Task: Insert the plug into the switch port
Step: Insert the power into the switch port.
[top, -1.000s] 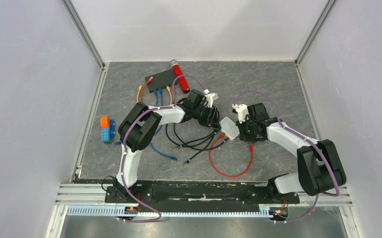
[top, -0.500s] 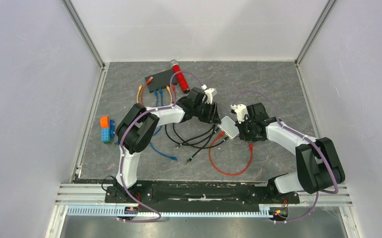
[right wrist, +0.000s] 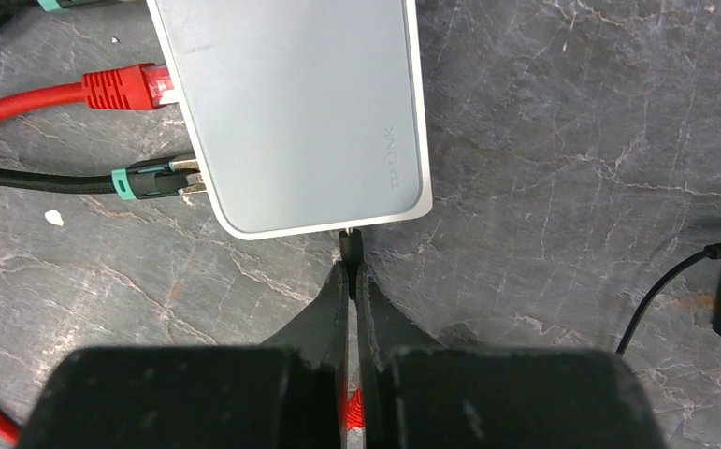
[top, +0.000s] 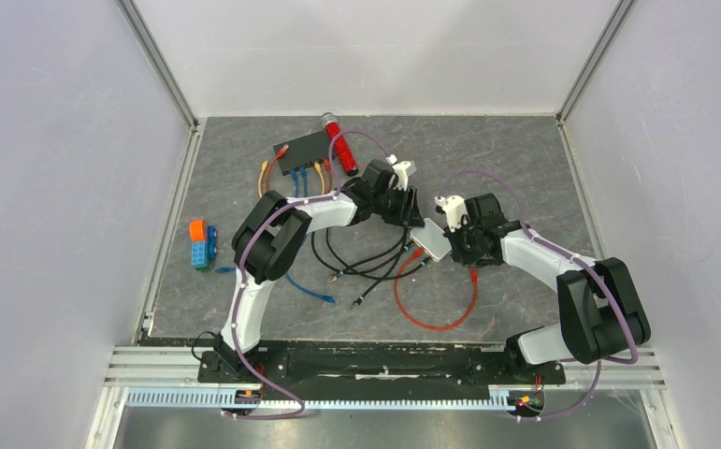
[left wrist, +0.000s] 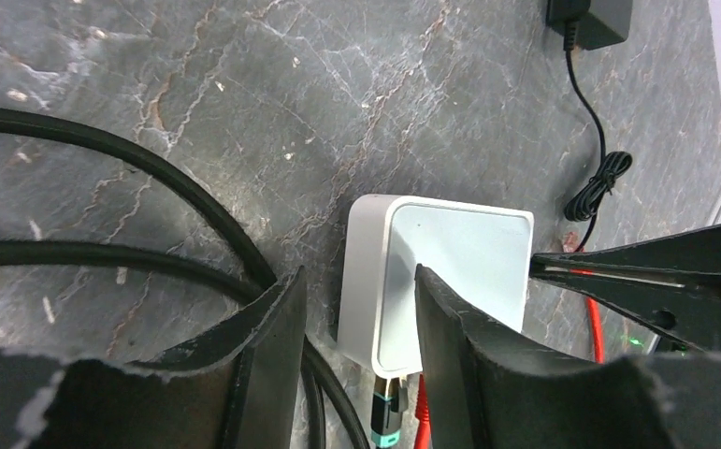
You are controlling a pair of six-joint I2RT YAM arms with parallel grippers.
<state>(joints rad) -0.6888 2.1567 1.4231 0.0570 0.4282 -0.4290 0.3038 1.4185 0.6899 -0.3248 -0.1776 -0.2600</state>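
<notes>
The table [top: 525,159] carries a black switch box [top: 302,148] at far left; its switch port row [top: 305,166] faces near, with cables [top: 295,178] inserted. The white box [top: 429,240] lies at centre. Left claw [left wrist: 356,281]: spread, over one edge of the white box. Right claw [right wrist: 351,271]: pressed together, tips at its opposite edge.

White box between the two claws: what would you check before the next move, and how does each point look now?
1. Right claw shut on the small dark plug: ok.
2. Plug tip at the white box edge: ok; seated inside: cannot tell.
3. Left claw open over the box's edge: ok.
4. Left fingers touching the box: cannot tell.
5. Red cable and black cable plugged into the box: ok.
6. Plug near the black switch at the back: not ok.
</notes>
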